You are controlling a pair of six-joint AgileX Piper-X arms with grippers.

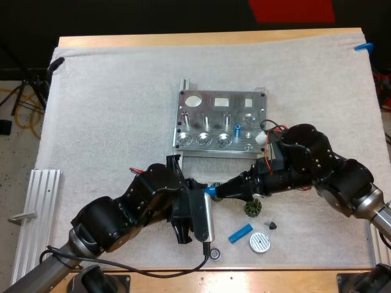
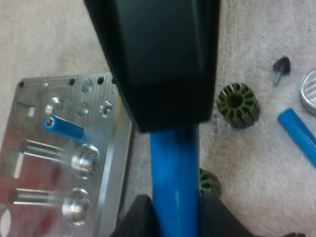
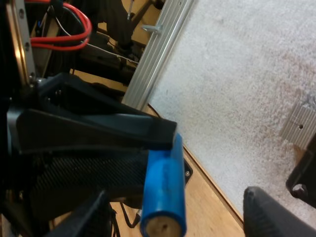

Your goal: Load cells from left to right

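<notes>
Your left claw (image 2: 178, 210) is clamped on a blue cell (image 2: 175, 168) just near of the fixture (image 1: 220, 122). Your right claw (image 3: 180, 215) stands wide around the cell's free end without gripping, one of its fingers (image 2: 158, 59) lying over it. The left wrist view gives you a second cell (image 2: 64, 129) seated in the fixture beside bare pins, plus a green part (image 2: 238, 104), a knob (image 2: 281, 66) and a loose cell (image 2: 298, 133) on the mat (image 1: 110, 104); the right wrist view gives the rail (image 3: 160, 54) at the mat's left and the table (image 3: 217, 207) at its near edge.
</notes>
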